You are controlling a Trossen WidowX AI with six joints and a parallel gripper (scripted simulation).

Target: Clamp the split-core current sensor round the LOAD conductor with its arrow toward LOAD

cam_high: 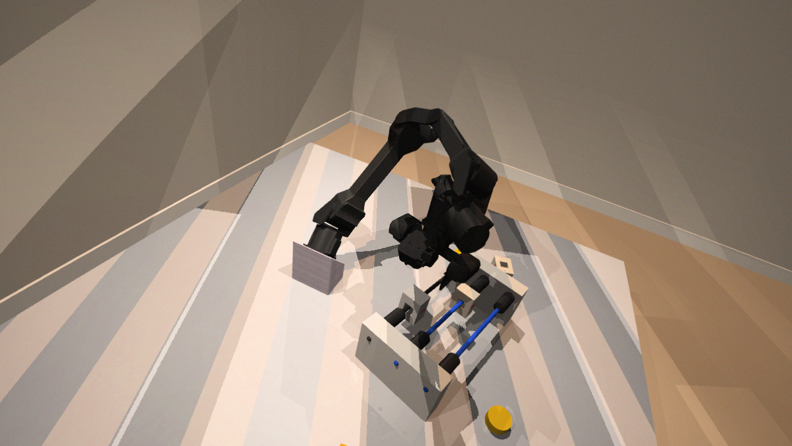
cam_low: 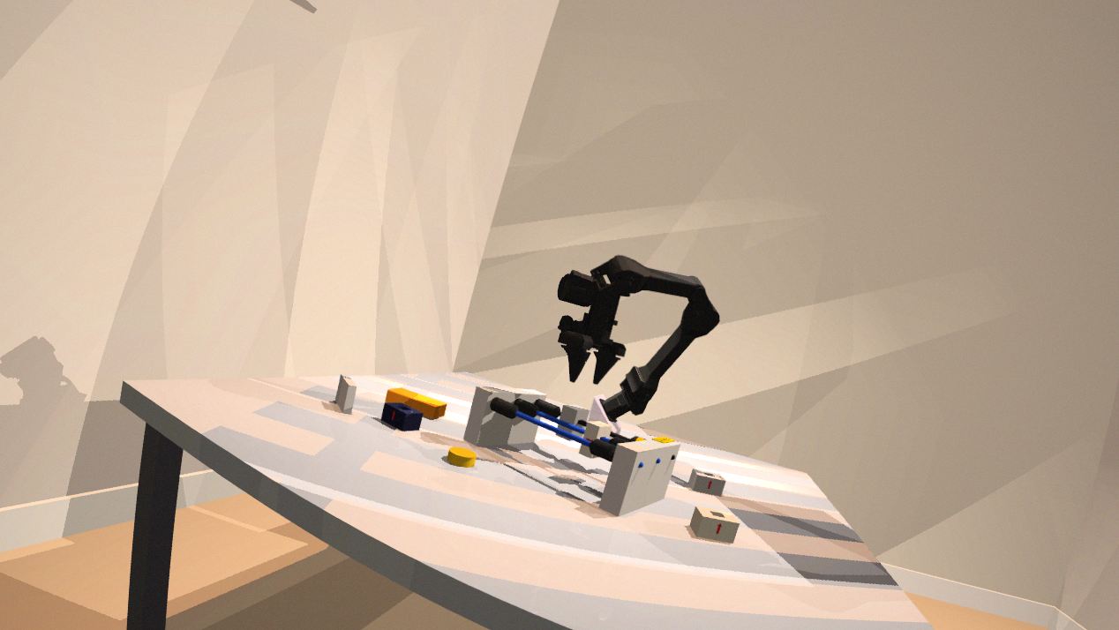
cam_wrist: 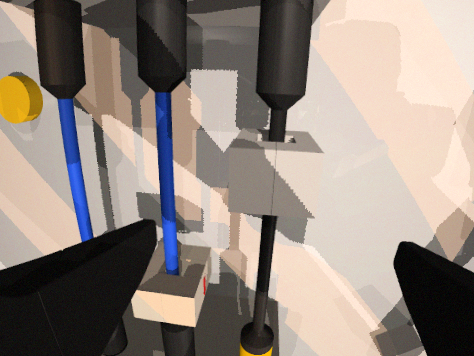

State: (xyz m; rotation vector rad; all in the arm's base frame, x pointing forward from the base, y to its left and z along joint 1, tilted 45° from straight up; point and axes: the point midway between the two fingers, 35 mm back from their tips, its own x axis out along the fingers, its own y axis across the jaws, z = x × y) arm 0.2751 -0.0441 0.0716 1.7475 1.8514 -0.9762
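Note:
The grey sensor sits around the black conductor, its two halves meeting at a thin seam in the wrist view. No arrow on it can be made out. A yellow marker is at the conductor's lower end in the wrist view; its lettering is unreadable. My gripper is open and empty, above the conductors, with its fingertips clear of the grey sensor. A cream block with a red mark sits around the middle blue conductor.
Two upright end blocks hold the conductors. Another blue conductor runs alongside. A yellow disc, orange bar, navy block and two pale blocks with red arrows stand around the fixture.

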